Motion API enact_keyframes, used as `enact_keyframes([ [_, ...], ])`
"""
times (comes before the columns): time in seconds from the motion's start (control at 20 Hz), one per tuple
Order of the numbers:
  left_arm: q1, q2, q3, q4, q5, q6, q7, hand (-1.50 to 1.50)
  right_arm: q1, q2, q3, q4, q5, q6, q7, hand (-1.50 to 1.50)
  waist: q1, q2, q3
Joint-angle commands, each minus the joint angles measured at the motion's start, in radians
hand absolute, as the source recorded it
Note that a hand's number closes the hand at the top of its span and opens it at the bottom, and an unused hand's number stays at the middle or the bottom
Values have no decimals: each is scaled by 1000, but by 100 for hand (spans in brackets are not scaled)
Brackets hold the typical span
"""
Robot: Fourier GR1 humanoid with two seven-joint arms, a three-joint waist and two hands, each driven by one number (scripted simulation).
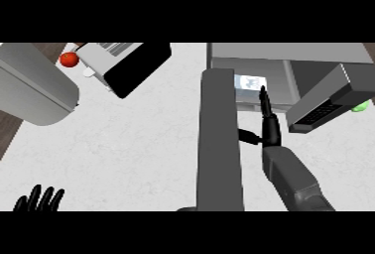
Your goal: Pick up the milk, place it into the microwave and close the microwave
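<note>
Milk (250, 82) position: inside the microwave (293, 62), at roughly 1 o'clock from the centre of the head view. Only a pale blue-and-white patch of the carton shows, just past the top end of the open microwave door (220, 144), which stands edge-on as a long grey slab running from 12 to 6 o'clock through the middle of the counter (139, 149).

My right hand (269, 124) is at 3 o'clock of the door, close beside it. Fingers are straight and together, pointing toward 12 o'clock at the microwave cavity; the thumb juts out toward the door at 9 o'clock. The hand holds nothing. The fingertips lie just below the milk; contact cannot be determined.

My left hand (40, 199) rests at 7 o'clock near the lower edge, fingers up and apart, well clear of everything.

Other items: toaster (121, 62) at 11 o'clock, a red tomato (69, 59) just beside it at its 9 o'clock, a green object (359, 106) at 3 o'clock.
</note>
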Motion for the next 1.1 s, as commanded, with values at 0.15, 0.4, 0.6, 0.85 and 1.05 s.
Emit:
enact_keyframes([
  [0.15, 32, 11, 9, 4, -25, -17, 1, -150, 126, -8, 16, -31, 1, 179, -117, -150, -34, -15, -2],
  [0.4, 36, -18, -66, 19, -128, -8, -2, -150, 229, -13, 60, -85, 21, 249, -116, -150, -51, -22, -4],
  [0.6, -13, -34, -76, 29, -115, 2, 33, -150, 310, -15, 76, -181, 13, 240, -94, -150, -54, -22, -4],
  [0.85, -71, 5, -115, 86, -133, -67, 43, -150, 398, -68, 48, -206, -17, 283, -155, -150, -51, -19, -3],
  [1.05, -160, -11, -192, 91, -208, -35, 141, -150, 493, -154, 52, -336, -39, 360, -112, 150, -75, -24, -5],
])
